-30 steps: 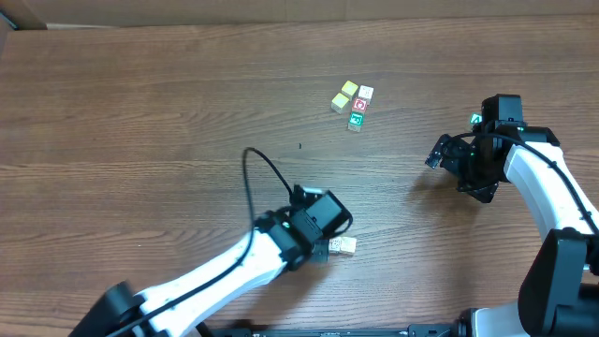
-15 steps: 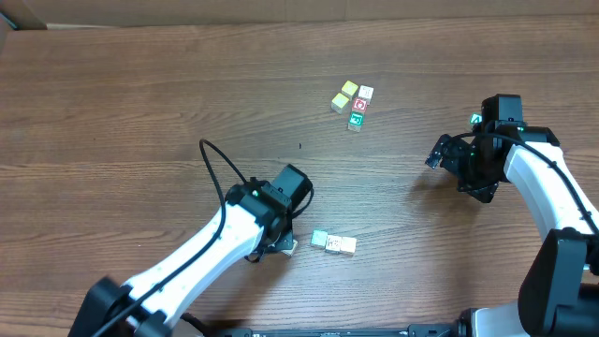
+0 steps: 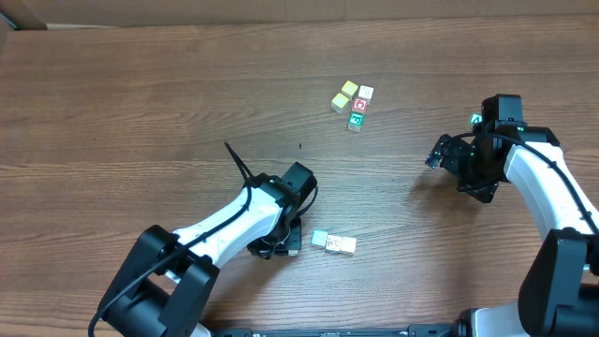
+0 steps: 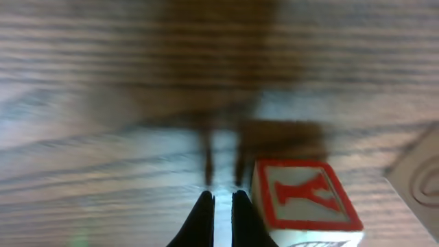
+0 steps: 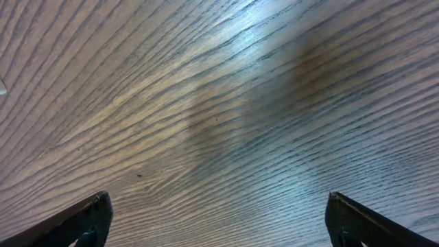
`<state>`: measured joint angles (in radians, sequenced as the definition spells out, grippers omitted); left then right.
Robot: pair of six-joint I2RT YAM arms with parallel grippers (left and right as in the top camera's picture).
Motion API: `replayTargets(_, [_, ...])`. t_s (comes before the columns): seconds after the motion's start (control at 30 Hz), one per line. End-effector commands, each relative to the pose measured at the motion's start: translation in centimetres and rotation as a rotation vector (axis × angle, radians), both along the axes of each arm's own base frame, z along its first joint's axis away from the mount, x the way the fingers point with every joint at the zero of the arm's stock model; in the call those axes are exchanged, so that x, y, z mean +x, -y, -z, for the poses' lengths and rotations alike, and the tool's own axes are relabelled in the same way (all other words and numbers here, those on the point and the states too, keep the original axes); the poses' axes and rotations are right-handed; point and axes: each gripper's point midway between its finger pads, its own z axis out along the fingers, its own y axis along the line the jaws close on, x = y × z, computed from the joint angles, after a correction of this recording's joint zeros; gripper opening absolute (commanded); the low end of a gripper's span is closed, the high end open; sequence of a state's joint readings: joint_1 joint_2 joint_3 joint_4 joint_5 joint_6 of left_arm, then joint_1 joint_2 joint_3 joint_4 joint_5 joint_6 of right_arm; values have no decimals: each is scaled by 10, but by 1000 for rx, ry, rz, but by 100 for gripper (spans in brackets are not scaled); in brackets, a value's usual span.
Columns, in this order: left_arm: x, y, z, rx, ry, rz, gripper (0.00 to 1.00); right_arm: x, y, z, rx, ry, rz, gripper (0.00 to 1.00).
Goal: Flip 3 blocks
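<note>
Three blocks lie side by side near the front: a pale green-topped one [image 3: 319, 239], a printed one and a tan one [image 3: 343, 246]. My left gripper [image 3: 291, 248] rests low on the table just left of them, shut with nothing between its fingers. In the left wrist view a block with a red-framed letter face [image 4: 305, 197] sits right beside the shut gripper [image 4: 221, 200], on its right. A corner of another block [image 4: 420, 180] shows at the right edge. My right gripper [image 3: 440, 153] hovers open over bare wood [image 5: 223, 226], with a green block behind it.
A cluster of small cubes lies at the back: two yellow-topped cubes [image 3: 344, 95], a white one [image 3: 366, 93], a red-printed one [image 3: 360, 105] and a green one [image 3: 357, 120]. The left arm's black cable [image 3: 239, 164] arches above the table.
The left gripper moved left off the three front blocks, uncovering the green-topped one, then settled low beside them. The right arm has not moved.
</note>
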<state>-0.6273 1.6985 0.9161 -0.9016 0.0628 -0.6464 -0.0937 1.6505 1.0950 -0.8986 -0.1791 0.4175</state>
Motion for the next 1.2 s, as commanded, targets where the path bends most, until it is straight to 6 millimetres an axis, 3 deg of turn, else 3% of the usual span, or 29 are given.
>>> replayTargets(0.0, [-9,13,0,-79,-62,-7,4,5,2,-5,-6,21,-2,100])
replayTargets(0.33, [8,22,1,-108,8,-53,4,5,2,-5,-6,21,-3,100])
replayTargets(0.63, [18,12,2,-49,64,-73,4,5,2,-5,-6,21,-3,100])
replayTargets(0.7, [27,14,-4,-68,85,-72,4,5,2,-5,-6,21,-3,100])
replayTargets(0.83, [41,24,-40,-143,122,-43,4,5,2,-5,-6,21,-3,100])
replayTargets(0.9, [39,21,-57,-123,145,-26,4,5,2,-5,-6,21,-3,100])
replayTargets(1.0, [21,28,-65,-119,138,30,4,5,2,-5,-6,21,-3,100])
replayTargets(1.17, [-27,43,-47,-71,69,69,4,5,2,-5,-6,21,-3,100])
